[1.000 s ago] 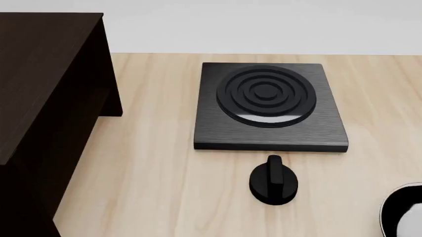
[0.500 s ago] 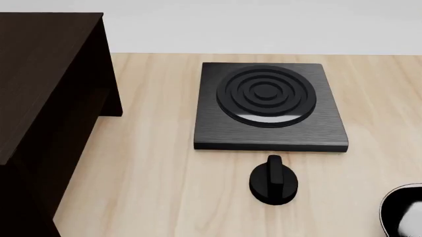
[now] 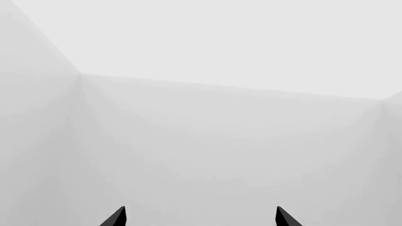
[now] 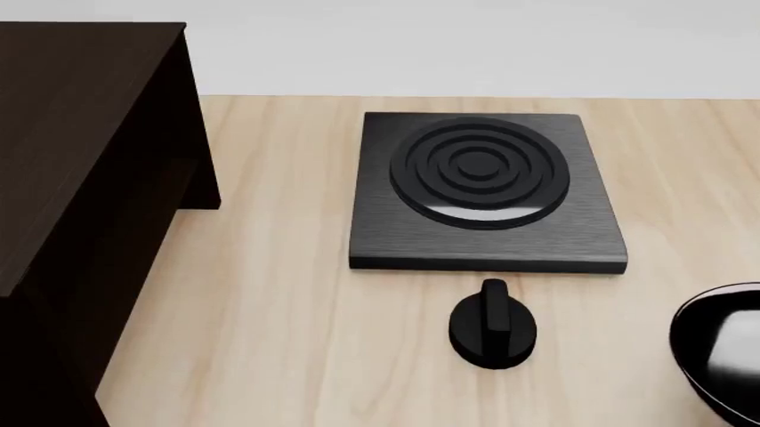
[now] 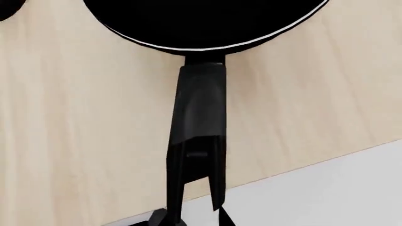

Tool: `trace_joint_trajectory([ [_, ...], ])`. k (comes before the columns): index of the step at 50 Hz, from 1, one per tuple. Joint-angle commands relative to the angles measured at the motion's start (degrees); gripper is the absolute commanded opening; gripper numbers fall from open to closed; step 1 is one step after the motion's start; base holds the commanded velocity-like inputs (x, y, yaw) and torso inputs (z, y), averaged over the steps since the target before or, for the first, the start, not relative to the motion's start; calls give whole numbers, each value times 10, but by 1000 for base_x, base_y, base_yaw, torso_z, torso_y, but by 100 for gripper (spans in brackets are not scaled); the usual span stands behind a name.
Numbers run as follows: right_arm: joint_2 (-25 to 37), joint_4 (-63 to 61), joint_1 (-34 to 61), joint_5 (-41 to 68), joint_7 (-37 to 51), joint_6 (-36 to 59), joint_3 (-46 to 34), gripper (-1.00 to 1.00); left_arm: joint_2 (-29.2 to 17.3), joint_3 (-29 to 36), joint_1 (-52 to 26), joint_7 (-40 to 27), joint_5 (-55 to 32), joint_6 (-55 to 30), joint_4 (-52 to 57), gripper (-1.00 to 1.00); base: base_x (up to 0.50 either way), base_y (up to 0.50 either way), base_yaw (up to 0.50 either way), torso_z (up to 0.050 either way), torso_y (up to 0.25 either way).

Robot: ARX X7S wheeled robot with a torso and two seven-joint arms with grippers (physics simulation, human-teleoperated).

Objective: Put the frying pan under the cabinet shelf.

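Currently logged, largest item first: the worktop (image 4: 273, 356) was pale wood, its far edge meeting a plain grey-white wall.

The cabinet shelf (image 4: 71, 142), dark brown and nearly black, occupied the far left corner of the worktop and ran down the left edge. Its flat top board overhung a boxy side panel, and its lower portion stood in shadow.

The stove plate (image 4: 485, 191), square and black with raised concentric rings, sat toward the far edge, right of centre, well apart from the cabinet. Just beside its near edge lay a round black knob (image 4: 492, 327), not touching the plate.

The frying pan (image 4: 722, 356) appeared at the right edge of the worktop, toward the near right corner, cut off by the frame; only its glossy black bowl showed in the head view. It was well apart from the cabinet shelf, with the stove plate and knob lying between them. In the right wrist view the pan's black inside and thin silver rim were visible, with the long black handle (image 5: 199, 106) extending from it.

The right gripper (image 5: 196, 200) had its two dark fingers pinched on the end of the handle, one on either side.

The left gripper (image 3: 199, 217) showed only two black fingertips, spread wide with nothing between them, facing blank grey walls.
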Motion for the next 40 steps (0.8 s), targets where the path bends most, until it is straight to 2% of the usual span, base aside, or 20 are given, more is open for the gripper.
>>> trace_joint_trajectory([
  [1, -3, 33, 213, -11, 16, 102, 81, -100, -2, 0, -3, -2, -2, -1, 0, 100, 0, 0, 0, 0, 0],
  [12, -45, 79, 281, 10, 72, 196, 128, -100, -4, -2, -5, -5, -6, -3, 2, 100, 0, 0, 1, 0, 2],
  [19, -119, 148, 353, 20, 130, 272, 133, -100, -5, 0, -6, -3, -4, 4, -2, 100, 0, 0, 1, 0, 0],
  [24, -186, 209, 401, -5, 138, 319, 121, -100, -5, 1, -5, -2, -4, 7, -3, 100, 0, 0, 1, 0, 2],
  [28, -229, 250, 425, -39, 120, 342, 115, -100, -6, 0, -10, -4, -7, 3, -1, 100, 0, 0, 1, 0, 3],
  [31, -283, 297, 452, -105, 78, 367, 112, -100, -8, 1, -12, -4, -7, 2, -1, 100, 0, 0, 0, 0, 0],
  [40, -371, 351, 486, -245, -54, 378, 92, -100, -12, 0, -16, -7, -10, -3, 2, 100, 0, 0, 0, 0, 1],
])
